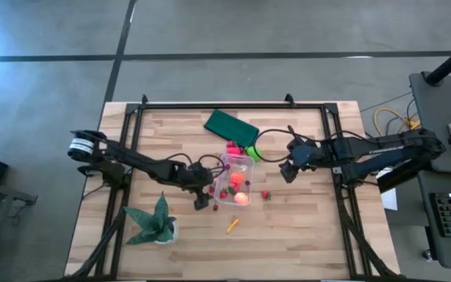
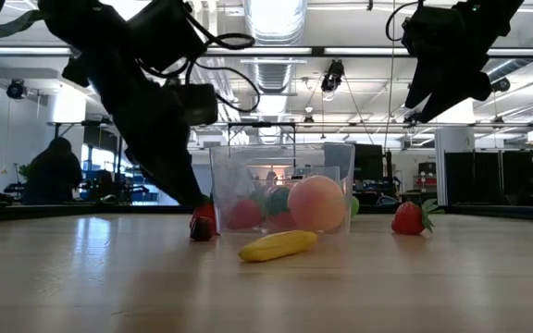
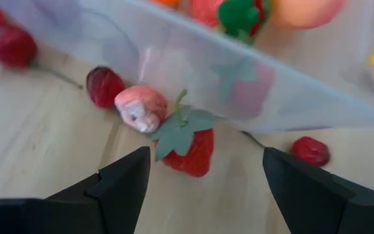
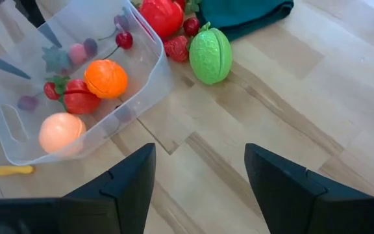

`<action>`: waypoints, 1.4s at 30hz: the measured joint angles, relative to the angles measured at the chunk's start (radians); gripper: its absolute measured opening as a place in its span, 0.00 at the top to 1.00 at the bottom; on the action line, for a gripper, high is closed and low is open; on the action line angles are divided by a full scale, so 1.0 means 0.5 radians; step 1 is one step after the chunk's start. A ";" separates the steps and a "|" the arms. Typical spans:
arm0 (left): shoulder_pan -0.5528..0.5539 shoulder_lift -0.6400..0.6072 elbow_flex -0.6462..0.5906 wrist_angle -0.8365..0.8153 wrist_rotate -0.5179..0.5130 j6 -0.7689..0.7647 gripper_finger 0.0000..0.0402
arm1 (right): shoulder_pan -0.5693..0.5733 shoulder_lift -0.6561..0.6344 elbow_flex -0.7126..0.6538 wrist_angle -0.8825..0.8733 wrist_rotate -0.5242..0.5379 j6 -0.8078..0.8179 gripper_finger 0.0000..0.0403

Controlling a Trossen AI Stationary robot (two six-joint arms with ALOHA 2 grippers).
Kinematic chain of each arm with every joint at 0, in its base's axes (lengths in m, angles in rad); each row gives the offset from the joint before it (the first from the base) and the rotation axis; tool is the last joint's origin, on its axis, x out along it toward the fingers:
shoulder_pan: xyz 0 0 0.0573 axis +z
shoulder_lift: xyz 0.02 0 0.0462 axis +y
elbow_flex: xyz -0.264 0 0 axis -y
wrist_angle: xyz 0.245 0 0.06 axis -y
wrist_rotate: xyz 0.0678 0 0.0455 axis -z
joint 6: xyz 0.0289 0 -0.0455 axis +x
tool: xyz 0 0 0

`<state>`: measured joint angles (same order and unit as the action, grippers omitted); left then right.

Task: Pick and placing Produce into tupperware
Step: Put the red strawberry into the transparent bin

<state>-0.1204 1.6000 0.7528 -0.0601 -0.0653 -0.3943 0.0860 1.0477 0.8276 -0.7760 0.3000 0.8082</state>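
Note:
The clear tupperware stands mid-table and holds an orange ball, a peach ball and a strawberry. My left gripper is open and low at the box's near-left corner. Its fingers stand on either side of a loose strawberry lying on the wood, without touching it. A pink piece and dark red berries lie beside the box wall. My right gripper hangs open above the table, right of the box. A lime-green piece lies by the box's far end.
A flat dark green rectangle lies at the far side. A spiky potted plant stands near the left front. A yellow-orange stick lies in front of the box and another strawberry to its right. Bare wood lies right and near.

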 joint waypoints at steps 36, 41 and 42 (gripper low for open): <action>0.001 0.162 0.023 0.112 -0.136 -0.140 0.64 | 0.001 0.001 -0.002 0.015 0.034 0.060 0.43; 0.001 0.152 0.023 0.081 -0.090 -0.135 0.73 | 0.001 0.001 -0.002 0.014 0.034 0.048 0.43; 0.001 0.142 0.024 0.064 -0.080 -0.135 0.74 | 0.001 0.001 -0.002 0.015 0.034 0.043 0.43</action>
<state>-0.1200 1.6709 0.7647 -0.0279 -0.1053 -0.4618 0.0864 1.0481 0.8268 -0.7685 0.3172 0.8294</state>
